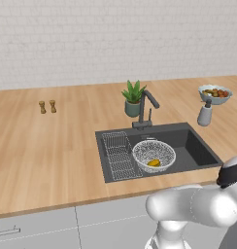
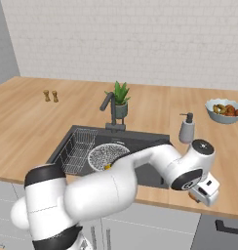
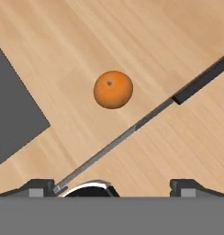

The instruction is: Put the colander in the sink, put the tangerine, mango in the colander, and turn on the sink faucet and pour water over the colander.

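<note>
Orange tangerine (image 3: 113,89) sits on the wooden counter (image 3: 146,41) under my hand (image 3: 113,186), whose tips stand wide apart, holding nothing. From the left base camera I see the mango (image 1: 154,163), long axis crosswise, inside the colander (image 1: 154,154) in the sink (image 1: 198,151), faucet (image 1: 145,108) behind.

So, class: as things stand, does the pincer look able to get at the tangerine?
Probably yes. The pincer stands open above the tangerine, which lies alone on the bare wooden counter beside the sink, with nothing over it.
</note>
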Tool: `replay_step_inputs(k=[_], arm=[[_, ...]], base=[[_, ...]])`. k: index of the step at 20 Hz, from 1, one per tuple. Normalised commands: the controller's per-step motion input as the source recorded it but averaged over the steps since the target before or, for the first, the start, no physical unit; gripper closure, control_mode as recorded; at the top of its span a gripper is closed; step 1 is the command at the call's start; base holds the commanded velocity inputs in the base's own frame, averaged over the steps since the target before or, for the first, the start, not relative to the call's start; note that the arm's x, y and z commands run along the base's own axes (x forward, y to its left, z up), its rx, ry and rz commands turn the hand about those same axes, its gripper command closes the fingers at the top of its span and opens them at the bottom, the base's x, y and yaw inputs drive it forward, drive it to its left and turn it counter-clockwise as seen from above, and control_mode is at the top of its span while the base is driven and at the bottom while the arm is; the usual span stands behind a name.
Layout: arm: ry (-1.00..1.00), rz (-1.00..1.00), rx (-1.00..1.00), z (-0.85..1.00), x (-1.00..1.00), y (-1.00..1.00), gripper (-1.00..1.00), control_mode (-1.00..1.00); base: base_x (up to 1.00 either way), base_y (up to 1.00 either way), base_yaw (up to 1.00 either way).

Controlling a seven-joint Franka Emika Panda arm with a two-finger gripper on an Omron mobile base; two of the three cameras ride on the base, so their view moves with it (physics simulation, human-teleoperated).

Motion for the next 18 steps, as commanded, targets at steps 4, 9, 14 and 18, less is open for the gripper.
replay_step_inputs(k=[4,9,14,18], arm=[[0.0,0.0,0.0,-0.37,0.38,0.0,-1.0,-1.0],[0.0,0.0,0.0,-0.36,0.33,-0.13,-1.0,-1.0],[0.0,0.0,0.0,-0.3,0.28,-0.19,-1.0,-1.0],[0.0,0.0,0.0,-0.25,0.14,-0.33,-1.0,-1.0]], base=[[0.0,0.0,0.0],[0.0,0.0,0.0],[0.0,0.0,0.0],[0.0,0.0,0.0]])
